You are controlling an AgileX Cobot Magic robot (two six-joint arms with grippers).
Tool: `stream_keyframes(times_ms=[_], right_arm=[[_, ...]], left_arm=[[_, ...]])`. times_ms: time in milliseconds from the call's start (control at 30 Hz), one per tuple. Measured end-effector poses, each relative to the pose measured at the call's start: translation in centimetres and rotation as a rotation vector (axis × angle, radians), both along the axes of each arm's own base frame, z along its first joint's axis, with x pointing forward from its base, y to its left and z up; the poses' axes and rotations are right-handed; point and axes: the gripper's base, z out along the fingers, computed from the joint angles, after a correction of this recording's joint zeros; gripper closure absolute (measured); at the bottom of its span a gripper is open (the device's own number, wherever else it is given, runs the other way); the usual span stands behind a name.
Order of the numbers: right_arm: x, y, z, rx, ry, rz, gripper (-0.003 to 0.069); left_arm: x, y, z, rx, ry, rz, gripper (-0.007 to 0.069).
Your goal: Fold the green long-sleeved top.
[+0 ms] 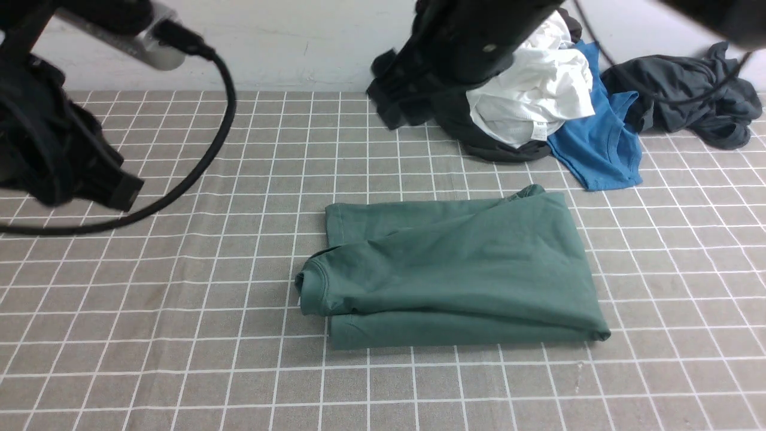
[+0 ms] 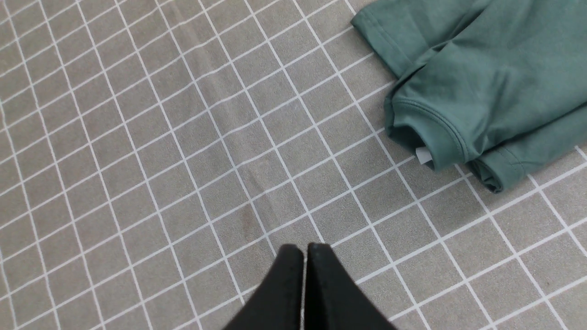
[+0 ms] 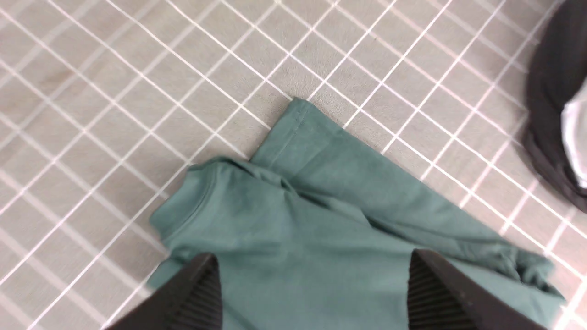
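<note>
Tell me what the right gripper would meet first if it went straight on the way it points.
Most likely the green top: it fills the gap between the open fingers of the right gripper. How far off it lies is unclear.

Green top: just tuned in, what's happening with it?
The green top lies folded into a compact rectangle on the checked cloth, held by neither arm. The right gripper hovers above it with jaws open and empty. The left gripper is shut, off to the side over bare cloth. A pile of clothes sits behind.
</note>
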Motion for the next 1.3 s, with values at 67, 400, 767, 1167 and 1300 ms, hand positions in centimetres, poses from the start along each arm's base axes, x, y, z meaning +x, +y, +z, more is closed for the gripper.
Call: stream_keyframes(times_ms=[67,400,767,1167,1300], right_arm=[[-2.5,-1.9,1.4,0.012,-0.014,-0.001,0.02],[-13.9,-10.8,0.3,0.237,-0.24,-0.012,0.0499],[-22.6,-17.5,-3.3,0.467,-0.523,0.011,0.0672],[-23.4,-18.1,-3.3,0.484,-0.543,0.011,0.0673],[-23.4,-18.1,-3.3,0.481,-0.539,0.01,0.0673]], left_arm=[[-1.7,0.5,-0.6,-0.019,-0.029,0.01,0.0631],[-12.3,3.5,-5.6,-0.16,-0.167,0.094,0.0631],[-18.5,5.3,-9.7,-0.273,-0.419,0.108,0.0631],[-18.8,5.4,-9.8,-0.275,-0.446,0.108,0.0631],[-18.8,5.4,-9.8,-0.275,-0.444,0.108,0.0631]])
